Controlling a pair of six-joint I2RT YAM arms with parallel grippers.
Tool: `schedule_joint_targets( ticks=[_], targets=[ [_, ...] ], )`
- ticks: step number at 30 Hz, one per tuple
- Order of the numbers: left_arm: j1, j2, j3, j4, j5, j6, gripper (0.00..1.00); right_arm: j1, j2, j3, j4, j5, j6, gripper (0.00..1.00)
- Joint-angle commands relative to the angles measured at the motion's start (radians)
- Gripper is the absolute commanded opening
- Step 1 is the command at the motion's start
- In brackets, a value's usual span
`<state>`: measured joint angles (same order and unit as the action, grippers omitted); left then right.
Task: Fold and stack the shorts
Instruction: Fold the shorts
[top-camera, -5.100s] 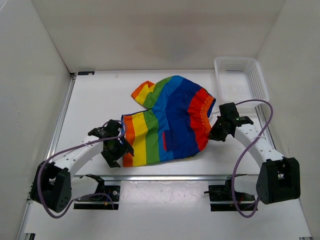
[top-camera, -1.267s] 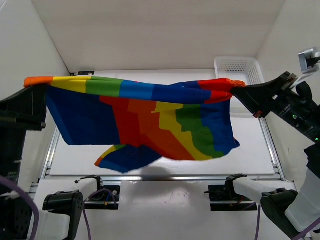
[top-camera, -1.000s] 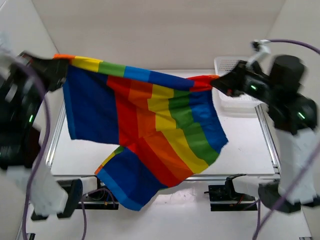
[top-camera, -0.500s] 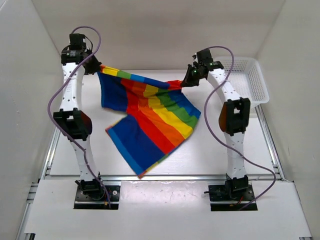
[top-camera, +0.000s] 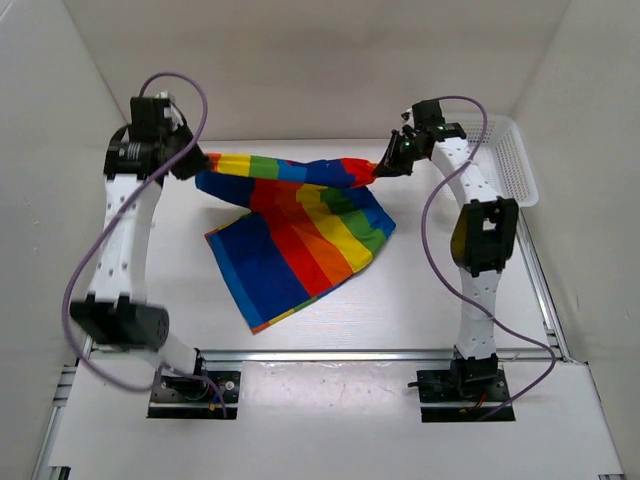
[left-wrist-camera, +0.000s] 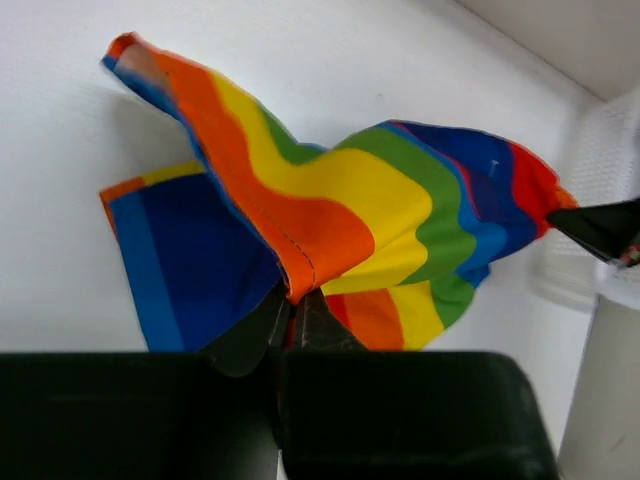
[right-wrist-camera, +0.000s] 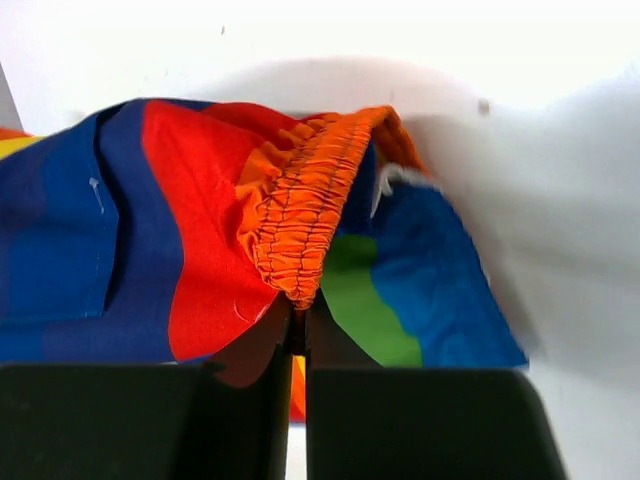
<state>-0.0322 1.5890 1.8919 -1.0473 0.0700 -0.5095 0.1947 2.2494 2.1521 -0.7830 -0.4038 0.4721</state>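
White walls (top-camera: 320, 70) stand on three sides of a flat white counter (top-camera: 420, 290). Silver metal rails (top-camera: 330, 354) run along its edges. A white basket (top-camera: 512, 165) with little holes sits in the far right corner. The light is bright and soft.

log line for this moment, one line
left gripper: shut on shorts | right gripper: shut on shorts | shorts: stretched between both, unfolded

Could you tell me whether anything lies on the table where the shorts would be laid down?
Nothing visible does. The left tool and right tool each pinch an end of the shorts, the table beneath looks bare, and the white basket sits off at the far right.
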Motion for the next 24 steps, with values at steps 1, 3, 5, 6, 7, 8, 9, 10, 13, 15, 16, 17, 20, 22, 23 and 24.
schedule_joint_targets(
  ticks=[1,3,5,6,7,8,9,10,13,15,16,17,20,22,23,24],
  targets=[
    [-0.034,-0.272,-0.2,0.029,-0.038,-0.055,0.1,-0.034,-0.161,-0.114,0.005,0.039,-0.052,0.0],
    [-0.096,-0.36,-0.31,0.029,-0.05,-0.089,0.1,-0.043,-0.24,-0.188,0.005,0.048,-0.061,0.0],
    [-0.136,-0.475,-0.46,0.029,-0.059,-0.147,0.1,-0.052,-0.328,-0.318,0.027,0.057,-0.061,0.0],
    [-0.173,-0.509,-0.509,0.029,-0.071,-0.165,0.1,-0.052,-0.359,-0.363,0.037,0.057,-0.073,0.0],
    [-0.189,-0.538,-0.601,0.014,-0.072,-0.208,0.1,-0.052,-0.39,-0.406,0.037,0.057,-0.073,0.0],
    [-0.202,-0.588,-0.641,0.013,-0.084,-0.228,0.1,-0.052,-0.446,-0.49,0.037,0.068,-0.082,0.0],
    [-0.215,-0.61,-0.683,0.013,-0.084,-0.247,0.1,-0.052,-0.476,-0.535,0.037,0.078,-0.082,0.0],
    [-0.244,-0.63,-0.756,0.004,-0.084,-0.268,0.1,-0.052,-0.5,-0.578,0.037,0.106,-0.096,0.0],
    [-0.288,-0.67,-0.852,0.004,-0.093,-0.34,0.1,-0.052,-0.585,-0.737,0.037,0.143,-0.107,0.0],
    [-0.31,-0.682,-0.925,0.004,-0.075,-0.374,0.1,-0.052,-0.654,-0.86,0.037,0.19,-0.107,0.0],
    [-0.322,-0.682,-0.948,0.004,-0.062,-0.388,0.1,-0.061,-0.677,-0.897,0.037,0.212,-0.096,0.0],
    [-0.346,-0.682,-0.991,0.004,-0.05,-0.411,0.1,-0.061,-0.718,-0.929,0.037,0.229,-0.087,0.0],
    [-0.405,-0.692,-1.065,0.004,-0.006,-0.461,0.1,-0.07,-0.786,-1.017,0.015,0.301,-0.066,0.0],
    [-0.414,-0.692,-1.105,0.004,0.043,-0.462,0.33,-0.07,-0.819,-1.06,-0.013,0.318,-0.056,0.41],
    [-0.414,-0.683,-1.122,-0.006,0.06,-0.462,0.54,-0.07,-0.832,-1.074,-0.024,0.338,-0.028,0.63],
    [-0.414,-0.673,-1.131,-0.007,0.06,-0.448,0.73,-0.07,-0.843,-1.084,-0.024,0.386,-0.012,0.77]
  ],
)
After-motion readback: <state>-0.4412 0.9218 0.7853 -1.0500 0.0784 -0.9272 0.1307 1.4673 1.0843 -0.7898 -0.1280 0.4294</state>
